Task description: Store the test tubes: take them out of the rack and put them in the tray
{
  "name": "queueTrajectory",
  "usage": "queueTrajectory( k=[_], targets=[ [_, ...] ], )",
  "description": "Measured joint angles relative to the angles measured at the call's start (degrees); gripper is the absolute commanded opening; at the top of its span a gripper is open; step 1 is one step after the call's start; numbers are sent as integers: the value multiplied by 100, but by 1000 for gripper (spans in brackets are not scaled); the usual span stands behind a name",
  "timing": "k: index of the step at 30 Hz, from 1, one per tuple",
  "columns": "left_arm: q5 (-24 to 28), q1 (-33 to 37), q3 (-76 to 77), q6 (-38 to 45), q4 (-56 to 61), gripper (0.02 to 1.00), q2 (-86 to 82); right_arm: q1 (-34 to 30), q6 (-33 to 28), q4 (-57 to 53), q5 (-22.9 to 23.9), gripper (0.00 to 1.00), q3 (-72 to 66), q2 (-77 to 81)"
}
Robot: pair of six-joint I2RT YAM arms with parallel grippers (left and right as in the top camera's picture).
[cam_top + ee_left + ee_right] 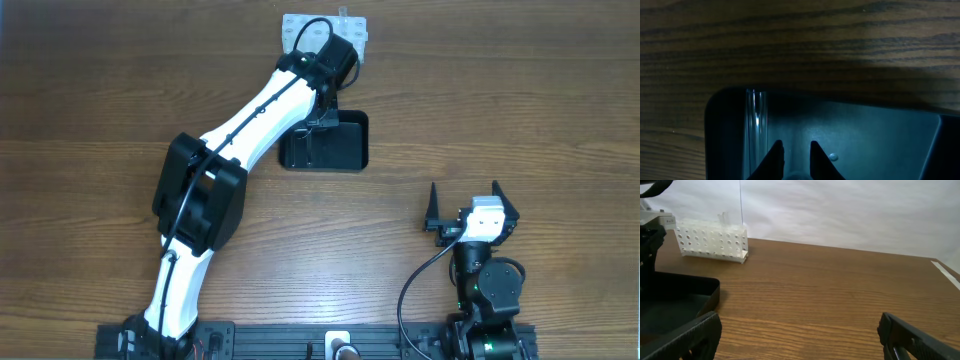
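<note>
The black tray [352,150] lies on the wooden table just in front of the white test tube rack [300,30]. My left gripper [318,125] hangs low inside the tray. In the left wrist view its fingers [775,156] stand slightly open with a clear test tube between them. One clear test tube [756,120] lies flat on the tray floor [880,140] beside one finger. The right wrist view shows the rack [712,241] with a clear tube [722,217] standing in it. My right gripper [466,200] rests wide open near its base, far from the tray.
The left arm's wrist [330,55] covers part of the rack from above. A small pale bead [833,157] lies on the tray floor. Bare wooden table [520,90] spreads to the right of the tray and rack.
</note>
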Motion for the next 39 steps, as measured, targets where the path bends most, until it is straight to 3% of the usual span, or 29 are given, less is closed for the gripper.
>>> queueTrajectory(
  k=[3, 9, 15, 21, 24, 26, 29, 32, 39],
  targets=[
    [15, 0, 0, 15, -7, 336, 0, 0, -2, 0, 0, 991, 0, 0],
    [17, 0, 0, 13, -13, 332, 0, 0, -2, 0, 0, 991, 0, 0],
    [-85, -7, 0, 13, 114, 386, -2, 0, -2, 0, 0, 993, 0, 0],
    [-308, -26, -31, 42, 175, 656, -313, -2, -2, 0, 0, 991, 0, 0],
    [-645, -33, -42, 55, 304, 838, -787, -2, -2, 0, 0, 993, 0, 0],
    [-962, -31, -44, 74, 466, 882, -1141, 0, -2, 0, 0, 993, 0, 0],
    [-1447, -9, -74, 363, 1075, 980, -1775, -2, 0, 0, 0, 991, 0, 0],
    [-1606, 138, -310, 931, 2103, 1000, -2468, 0, -2, -2, 0, 991, 0, 0],
    [-988, 1502, -1934, 1980, 4168, 1000, -4374, 0, -4, 0, 2, 991, 0, 0]
  ],
)
